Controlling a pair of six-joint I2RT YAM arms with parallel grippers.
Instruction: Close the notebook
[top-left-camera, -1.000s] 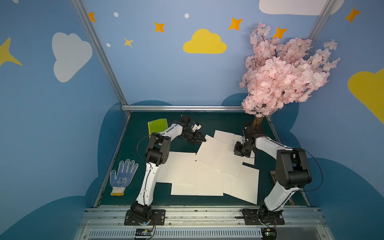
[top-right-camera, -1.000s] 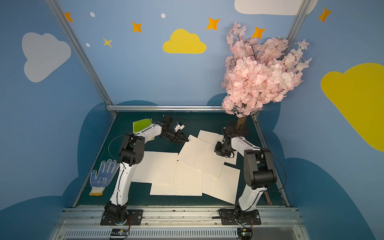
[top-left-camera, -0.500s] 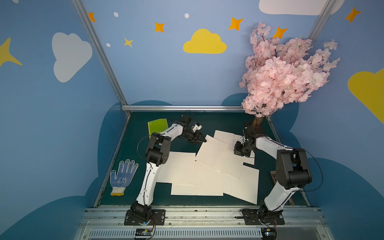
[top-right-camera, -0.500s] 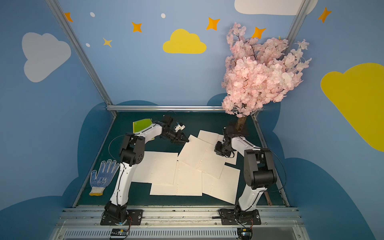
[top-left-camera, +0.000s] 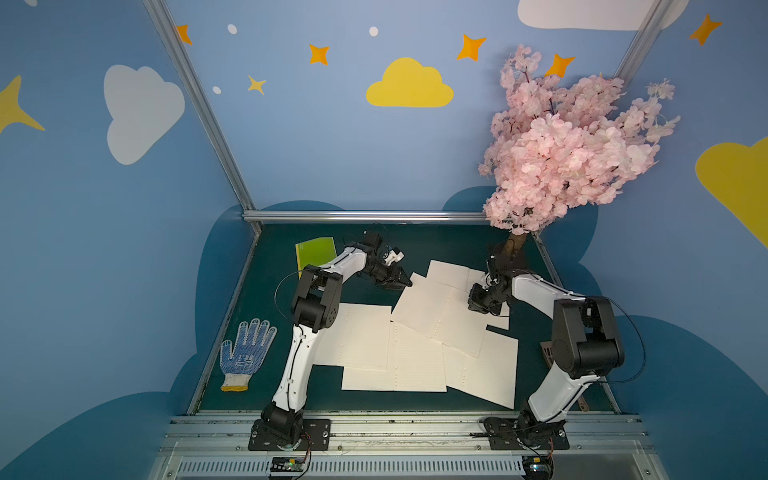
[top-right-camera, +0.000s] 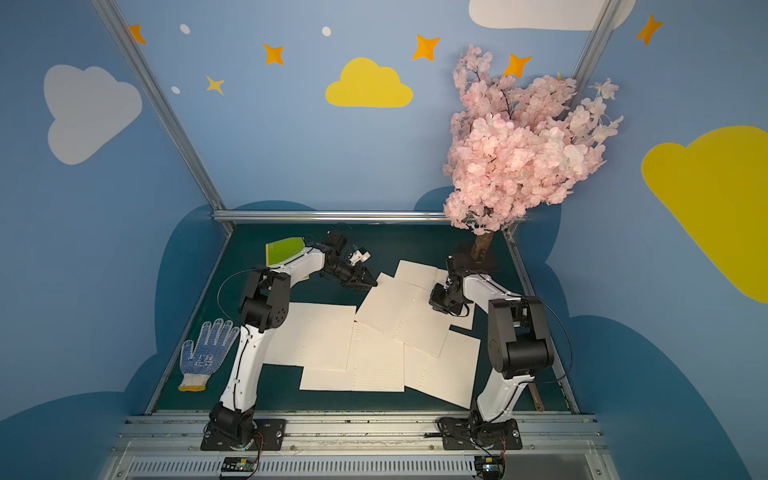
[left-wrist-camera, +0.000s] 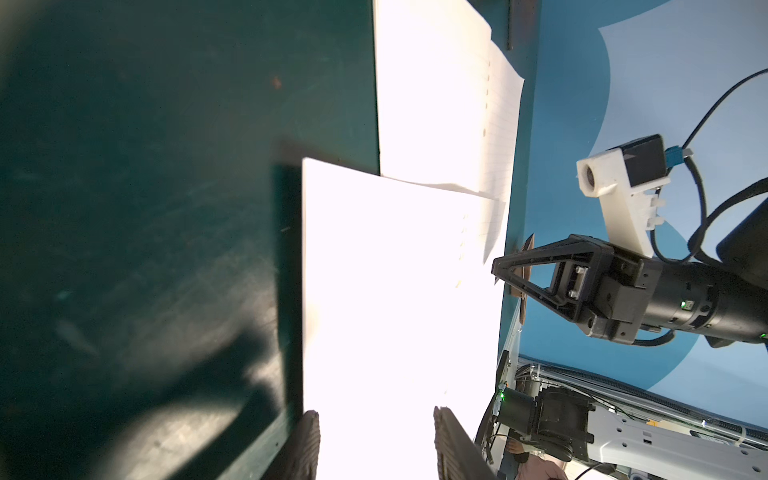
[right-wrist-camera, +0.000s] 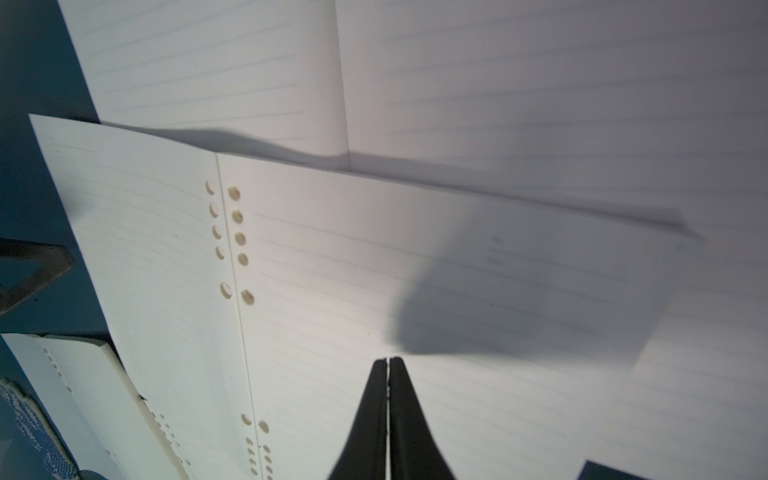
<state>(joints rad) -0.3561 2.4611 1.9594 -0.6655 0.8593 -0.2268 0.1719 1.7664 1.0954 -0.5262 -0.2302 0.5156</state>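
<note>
We judge closing barely begun: the open notebook lies at 1 o'clock on the desk, right fingers clenched empty on its 3 o'clock page, left fingers released at its 10 o'clock corner, which we should next pinch and fold.

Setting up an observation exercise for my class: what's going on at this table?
Two robot arms work on the tilted open notebook among several spread on the table. The left gripper, jaws open, sits at its far corner; the right gripper, shut, points down at one page, touching or nearly. The notebook is not yet closed.
</note>
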